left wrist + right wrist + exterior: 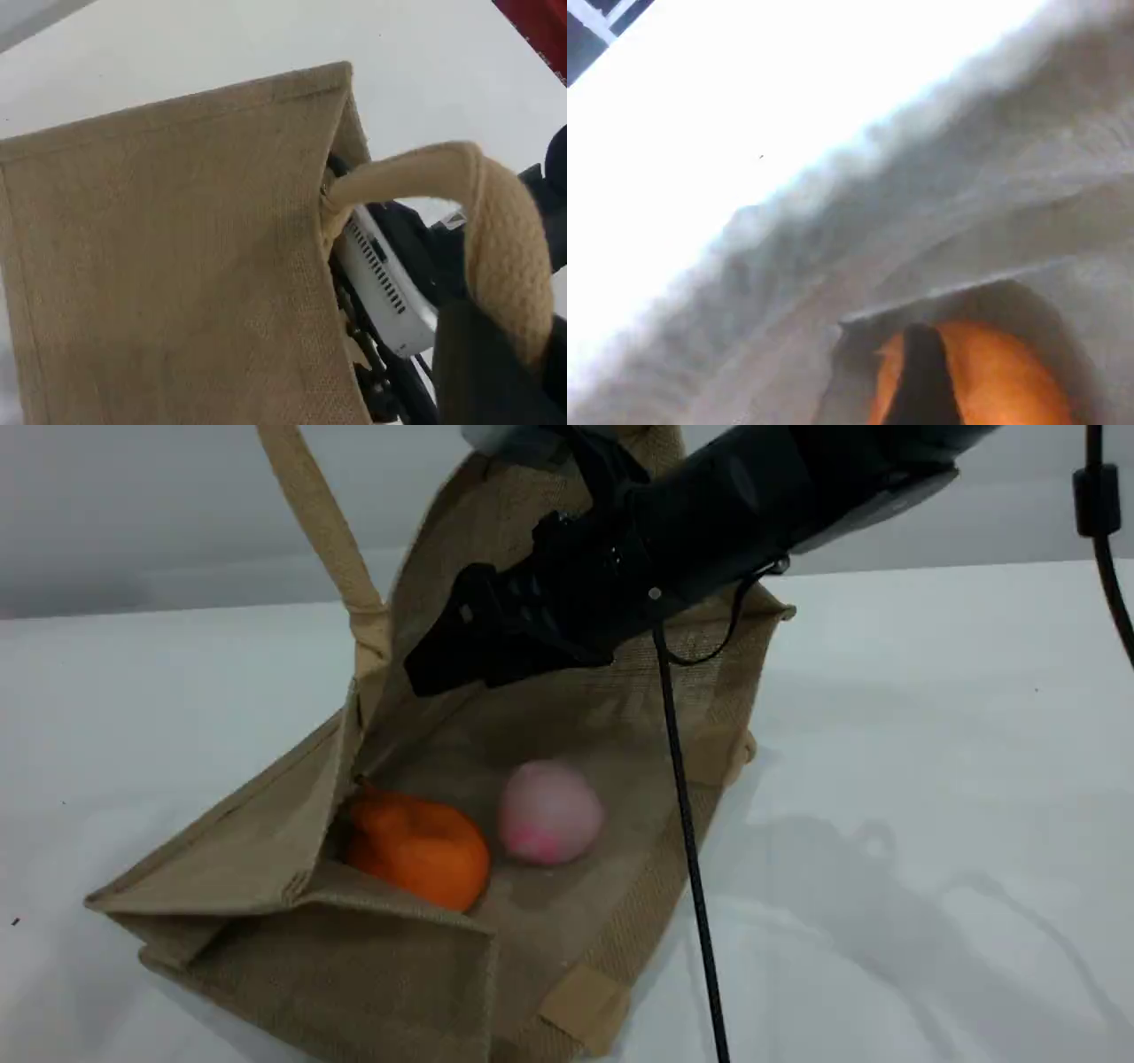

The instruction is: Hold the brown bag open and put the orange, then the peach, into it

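Note:
The brown bag [266,841] lies on the table with its mouth held wide toward the scene camera, and one beige handle [319,522] is pulled up out of the top of the frame. Inside it the orange [421,850] rests against the left wall, with the peach [549,812] just to its right on the bag's floor. My right gripper [443,660] hangs open and empty in the bag's mouth, above both fruits. Its dark fingertip [921,381] shows in front of the orange [1010,381]. My left gripper [492,354] is shut on the handle [496,239] above the bag's outer wall [168,257].
A black cable [687,815] drops from the right arm across the bag's right side down to the table [930,779]. Another cable [1103,514] hangs at the top right. In the left wrist view, the right arm's housing [390,283] sits inside the bag's mouth.

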You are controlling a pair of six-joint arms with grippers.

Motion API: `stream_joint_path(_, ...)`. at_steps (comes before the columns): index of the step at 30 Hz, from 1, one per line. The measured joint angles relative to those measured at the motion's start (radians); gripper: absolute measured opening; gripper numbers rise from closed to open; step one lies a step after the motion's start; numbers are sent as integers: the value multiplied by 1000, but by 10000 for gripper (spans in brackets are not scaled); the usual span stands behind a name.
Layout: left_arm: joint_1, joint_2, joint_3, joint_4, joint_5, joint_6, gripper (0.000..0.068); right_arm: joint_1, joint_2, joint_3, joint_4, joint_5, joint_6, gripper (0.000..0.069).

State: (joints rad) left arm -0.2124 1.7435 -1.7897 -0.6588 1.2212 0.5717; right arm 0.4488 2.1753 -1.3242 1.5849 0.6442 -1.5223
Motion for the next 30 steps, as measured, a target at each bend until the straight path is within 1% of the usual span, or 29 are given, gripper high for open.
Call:
stream_joint_path(3, 0, 0, 0, 1, 0, 1, 88, 0, -1, 0, -3, -16, 0, 472)
stream_joint_path(7, 0, 0, 0, 4, 0, 1, 88, -10, -13, 0, -60, -10, 16, 472)
stream_joint_path(12, 0, 0, 0, 7, 0, 7, 88, -64, -78, 1, -233, 13, 165, 472)
stream_joint_path(17, 0, 0, 1, 6, 0, 25, 88, -147, -166, 1, -401, 111, 352, 470)
stream_joint_path(20, 0, 0, 1, 5, 0, 33, 88, -191, -202, 1, -463, 186, 429, 446)
stream_joint_path(26, 0, 17, 1, 1, 0, 43, 88, -229, -253, 1, -511, 309, 454, 386)
stream_joint_path(30, 0, 64, 1, 1, -2, 43, 88, -260, -311, 1, -583, 319, 517, 381)
